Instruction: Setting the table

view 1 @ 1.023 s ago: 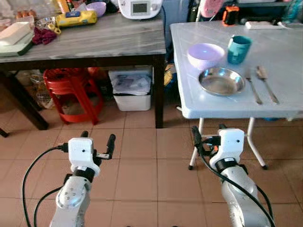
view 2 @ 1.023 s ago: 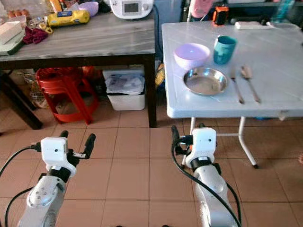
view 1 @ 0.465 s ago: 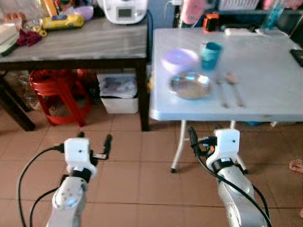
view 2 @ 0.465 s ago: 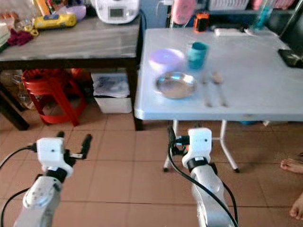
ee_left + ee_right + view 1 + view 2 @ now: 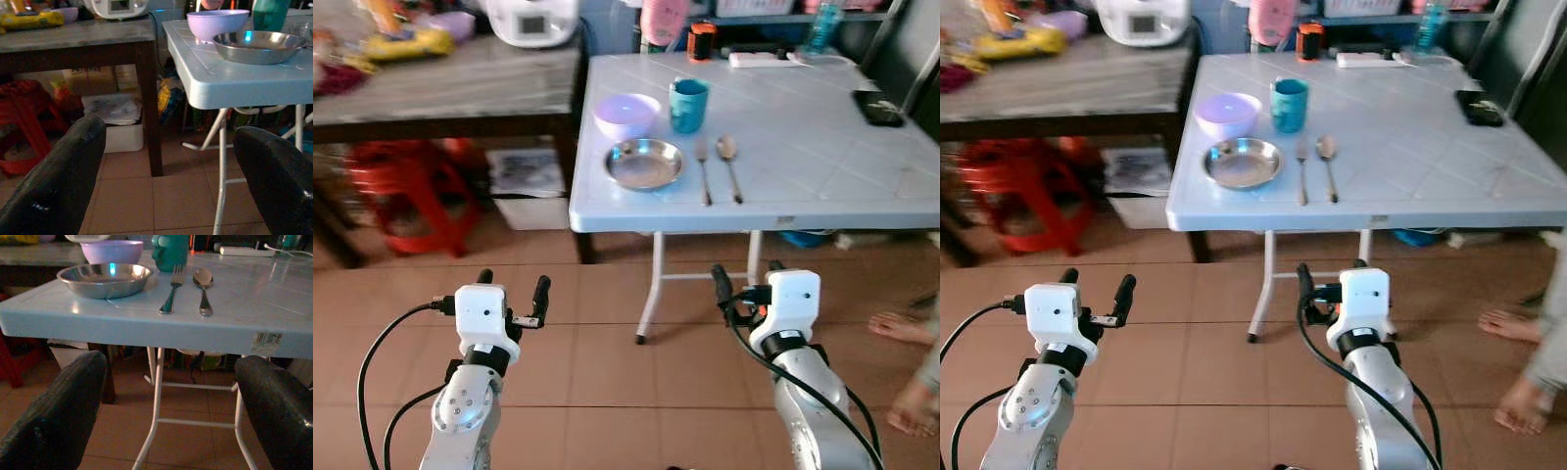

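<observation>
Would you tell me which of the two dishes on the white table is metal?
The shallow steel plate near the table's front edge; the bowl behind it, beside the teal cup, is lilac plastic.

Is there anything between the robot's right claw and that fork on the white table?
Nothing visible. The right gripper, jaws open, is held in front of the table, a little above the height of its top. The fork lies between the plate and the spoon, with bare tabletop between it and the near edge.
</observation>
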You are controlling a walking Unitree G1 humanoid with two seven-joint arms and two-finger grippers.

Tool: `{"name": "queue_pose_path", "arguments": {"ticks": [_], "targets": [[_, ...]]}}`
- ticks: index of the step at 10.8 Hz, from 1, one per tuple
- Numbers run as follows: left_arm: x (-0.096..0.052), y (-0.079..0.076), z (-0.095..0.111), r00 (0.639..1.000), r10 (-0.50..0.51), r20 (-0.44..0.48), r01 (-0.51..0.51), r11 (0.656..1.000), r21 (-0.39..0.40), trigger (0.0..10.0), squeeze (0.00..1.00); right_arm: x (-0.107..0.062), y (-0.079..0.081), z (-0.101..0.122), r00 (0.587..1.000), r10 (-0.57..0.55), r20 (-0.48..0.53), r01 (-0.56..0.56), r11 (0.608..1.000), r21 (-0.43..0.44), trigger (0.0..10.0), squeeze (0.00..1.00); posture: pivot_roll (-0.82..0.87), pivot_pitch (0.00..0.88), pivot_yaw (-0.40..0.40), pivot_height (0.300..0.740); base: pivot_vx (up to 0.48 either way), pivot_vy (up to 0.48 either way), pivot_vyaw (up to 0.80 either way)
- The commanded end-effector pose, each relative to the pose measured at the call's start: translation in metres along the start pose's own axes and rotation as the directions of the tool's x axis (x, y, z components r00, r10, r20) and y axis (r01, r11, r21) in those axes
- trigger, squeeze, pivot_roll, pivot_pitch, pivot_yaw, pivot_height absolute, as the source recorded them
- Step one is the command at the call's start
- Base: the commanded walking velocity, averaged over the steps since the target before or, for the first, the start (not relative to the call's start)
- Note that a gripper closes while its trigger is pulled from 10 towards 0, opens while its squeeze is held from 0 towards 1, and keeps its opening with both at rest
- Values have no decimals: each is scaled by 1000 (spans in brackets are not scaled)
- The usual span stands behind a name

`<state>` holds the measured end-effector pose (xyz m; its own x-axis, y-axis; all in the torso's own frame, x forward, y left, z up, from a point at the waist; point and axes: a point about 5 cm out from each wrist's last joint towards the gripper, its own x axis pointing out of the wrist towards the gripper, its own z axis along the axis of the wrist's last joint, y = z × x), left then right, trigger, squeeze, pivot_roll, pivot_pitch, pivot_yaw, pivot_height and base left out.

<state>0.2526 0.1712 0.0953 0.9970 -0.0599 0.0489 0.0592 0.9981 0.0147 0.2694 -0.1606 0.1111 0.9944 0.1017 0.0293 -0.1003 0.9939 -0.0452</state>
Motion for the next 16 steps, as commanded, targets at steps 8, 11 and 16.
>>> {"name": "queue_pose_path", "arguments": {"ticks": [8,11,16], "targets": [[-1,-3,-2,999,-54,3,54,998,-20,10000,0,3,3,5,1000,17,17,-17,1000,-9,10000,0,-28,127,52,740,64,0,0],[0,-5,0,998,-66,16,66,998,-17,10000,0,3,4,9,999,22,34,-21,1000,-19,10000,0,-30,124,51,740,300,0,0],[4,-4,10,995,-78,59,80,997,-18,10000,0,4,9,23,994,54,93,-48,996,-70,10000,0,-27,126,51,740,436,0,0]]}}
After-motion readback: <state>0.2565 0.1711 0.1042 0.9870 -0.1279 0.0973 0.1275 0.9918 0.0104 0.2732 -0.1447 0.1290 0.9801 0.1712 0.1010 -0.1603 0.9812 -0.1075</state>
